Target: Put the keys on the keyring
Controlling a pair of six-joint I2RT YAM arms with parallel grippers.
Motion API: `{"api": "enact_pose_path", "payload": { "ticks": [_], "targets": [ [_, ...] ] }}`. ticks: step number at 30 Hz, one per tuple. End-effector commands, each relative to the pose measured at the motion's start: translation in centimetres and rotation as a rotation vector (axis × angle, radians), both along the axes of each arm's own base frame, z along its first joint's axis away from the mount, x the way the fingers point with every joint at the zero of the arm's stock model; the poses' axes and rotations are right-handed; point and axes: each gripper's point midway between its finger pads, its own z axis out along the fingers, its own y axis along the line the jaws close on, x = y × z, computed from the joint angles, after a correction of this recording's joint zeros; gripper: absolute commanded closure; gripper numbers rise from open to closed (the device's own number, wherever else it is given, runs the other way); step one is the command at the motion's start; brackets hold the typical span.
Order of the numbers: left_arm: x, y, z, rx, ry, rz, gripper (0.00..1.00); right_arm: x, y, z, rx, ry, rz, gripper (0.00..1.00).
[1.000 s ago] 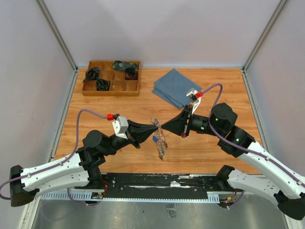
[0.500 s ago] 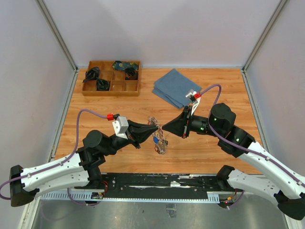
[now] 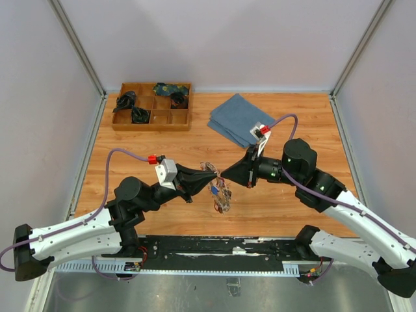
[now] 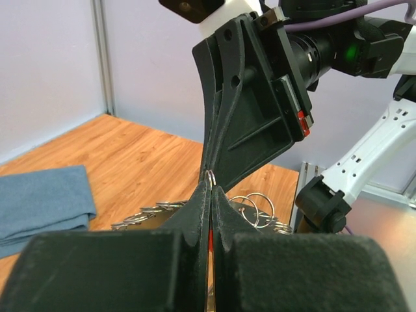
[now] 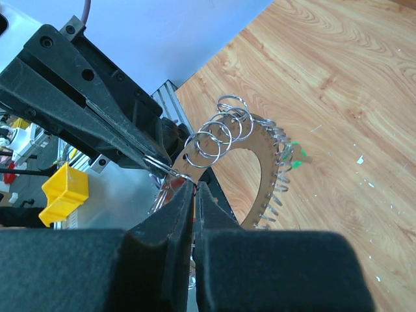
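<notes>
The keyring hangs between the two arms above the table as a brown crescent strung with small silver split rings and keys. My left gripper comes in from the left, shut on one small split ring at the top of the bunch. My right gripper meets it tip to tip from the right. It is shut, with a sliver of red, a key's tag, between its fingers. In the right wrist view, the left gripper pinches the split ring just ahead of my right fingertips.
A folded blue cloth lies at the back centre of the wooden table. A wooden compartment tray with dark bundles stands at the back left. Grey walls close in both sides.
The right gripper has moved slightly down and the left has stayed still. The hanging bunch has drawn up and swung a little under them.
</notes>
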Motion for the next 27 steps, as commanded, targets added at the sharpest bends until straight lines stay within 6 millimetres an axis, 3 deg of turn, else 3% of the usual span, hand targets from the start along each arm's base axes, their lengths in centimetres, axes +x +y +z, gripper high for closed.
{"api": "enact_pose_path", "payload": {
  "ticks": [1, 6, 9, 20, 27],
  "targets": [
    [-0.9, 0.5, 4.5, -0.114, -0.083, -0.034, 1.0, 0.0, -0.4, 2.2, 0.02, -0.073, 0.013, 0.92],
    [-1.4, 0.5, 4.8, -0.123, -0.088, -0.055, 0.99, -0.5, -1.8, 4.4, 0.013, -0.236, 0.018, 0.68],
    [-1.8, 0.5, 5.1, -0.13, -0.092, -0.077, 1.0, -1.0, -2.4, 5.2, 0.023, -0.367, 0.042, 0.6],
    [-4.1, 0.0, 5.9, -0.154, -0.131, -0.207, 1.0, -3.1, -3.2, 6.1, 0.096, -0.765, 0.141, 0.56],
    [-4.5, -0.2, 6.0, -0.155, -0.14, -0.227, 0.99, -4.4, -2.3, 5.3, 0.125, -0.819, 0.237, 0.59]
  ]
}}
